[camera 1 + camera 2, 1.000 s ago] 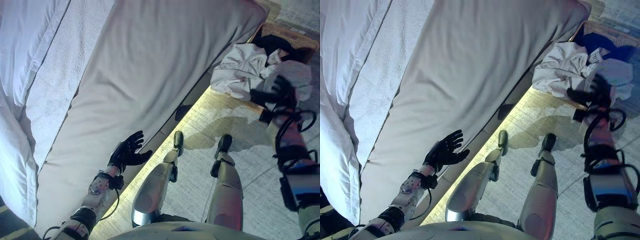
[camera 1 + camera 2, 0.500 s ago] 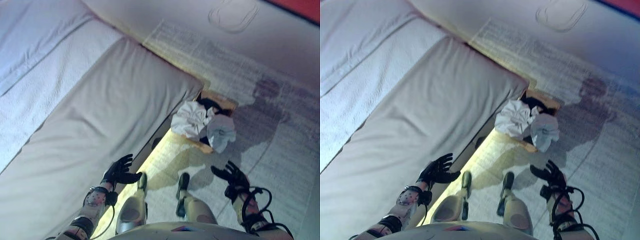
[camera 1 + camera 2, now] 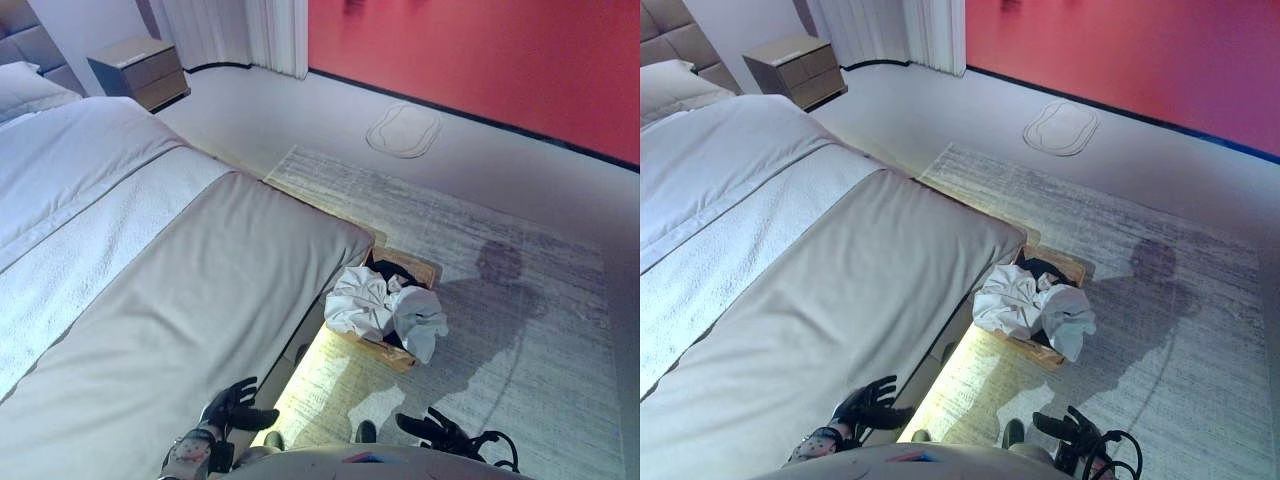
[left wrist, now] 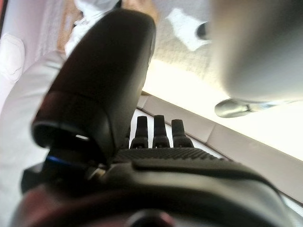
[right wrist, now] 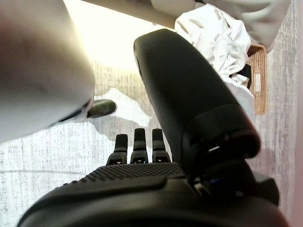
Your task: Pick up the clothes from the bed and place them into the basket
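1. Filling the left side of the head views, the bed (image 3: 180, 290) runs off the left and bottom edges, so its full length cannot be seen. Its near corner ends just beside the basket.
2. The rug (image 3: 520, 290) lies on the floor to the right of the bed and is cut off at the bottom edge. It has lots of bare room around the basket.
3. The red wall (image 3: 480, 60) stands at the far side, and a small nightstand (image 3: 138, 70) sits near the bed's far end, well apart from the basket.
4. The basket (image 3: 415, 268) rests on the rug at the bed's corner. Most of its rim is hidden under the pile, so only its far edge and a bit of the near edge show.
5. The clothes (image 3: 380, 305) are in the basket, white pieces bunched on top and hanging over the near rim, with something dark behind them that is hard to make out.
6. The left hand (image 3: 235, 408) hovers over the bed's near edge, its fingers spread wide and holding nothing.
7. The right hand (image 3: 1072, 428) hangs over the rug near the bottom edge, also spread wide and holding nothing.
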You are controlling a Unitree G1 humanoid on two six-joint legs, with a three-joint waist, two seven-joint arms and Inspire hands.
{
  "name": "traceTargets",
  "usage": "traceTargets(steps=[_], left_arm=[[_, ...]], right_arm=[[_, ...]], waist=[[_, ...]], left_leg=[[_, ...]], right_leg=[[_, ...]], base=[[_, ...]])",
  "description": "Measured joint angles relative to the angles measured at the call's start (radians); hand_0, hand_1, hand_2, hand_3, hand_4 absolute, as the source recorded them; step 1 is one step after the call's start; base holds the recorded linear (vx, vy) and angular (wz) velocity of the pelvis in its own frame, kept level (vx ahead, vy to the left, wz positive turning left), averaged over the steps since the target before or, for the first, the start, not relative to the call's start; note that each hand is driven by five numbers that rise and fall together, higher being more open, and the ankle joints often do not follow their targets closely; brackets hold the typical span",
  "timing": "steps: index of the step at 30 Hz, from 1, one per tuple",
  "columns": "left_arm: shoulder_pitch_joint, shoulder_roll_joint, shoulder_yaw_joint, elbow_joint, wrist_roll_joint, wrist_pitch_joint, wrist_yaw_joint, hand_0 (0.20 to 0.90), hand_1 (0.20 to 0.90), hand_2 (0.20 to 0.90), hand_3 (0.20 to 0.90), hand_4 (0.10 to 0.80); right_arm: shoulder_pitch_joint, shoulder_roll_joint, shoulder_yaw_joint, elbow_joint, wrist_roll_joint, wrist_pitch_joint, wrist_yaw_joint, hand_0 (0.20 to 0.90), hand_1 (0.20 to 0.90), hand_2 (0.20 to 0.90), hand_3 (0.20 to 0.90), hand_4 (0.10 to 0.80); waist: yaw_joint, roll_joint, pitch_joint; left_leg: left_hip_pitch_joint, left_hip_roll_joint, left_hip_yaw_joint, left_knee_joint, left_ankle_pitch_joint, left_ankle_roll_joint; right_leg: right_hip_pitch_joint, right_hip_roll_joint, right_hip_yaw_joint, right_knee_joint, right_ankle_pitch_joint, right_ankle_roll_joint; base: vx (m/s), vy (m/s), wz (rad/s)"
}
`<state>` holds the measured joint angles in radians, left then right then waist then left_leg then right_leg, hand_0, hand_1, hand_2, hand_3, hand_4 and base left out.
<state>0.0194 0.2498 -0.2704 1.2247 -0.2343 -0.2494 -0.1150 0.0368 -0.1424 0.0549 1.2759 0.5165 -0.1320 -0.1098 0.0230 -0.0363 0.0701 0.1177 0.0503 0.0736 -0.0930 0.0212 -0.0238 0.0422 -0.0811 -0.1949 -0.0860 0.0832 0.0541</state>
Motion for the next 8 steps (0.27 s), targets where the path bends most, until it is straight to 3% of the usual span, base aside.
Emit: traceTargets(steps=[8], left_arm=[[0.016, -0.005, -0.008, 0.006, 0.002, 0.030, -0.004, 0.900, 0.900, 0.900, 0.900, 0.800]], right_arm=[[0.012, -0.011, 0.002, -0.002, -0.009, -0.005, -0.020, 0.900, 0.900, 0.900, 0.900, 0.800]], waist=[[0.000, 0.022, -0.031]], left_leg=[[0.006, 0.001, 0.001, -0.001, 0.001, 0.002]], right_leg=[[0.001, 0.002, 0.013, 0.001, -0.001, 0.000]], base=[[0.006, 0.008, -0.02]])
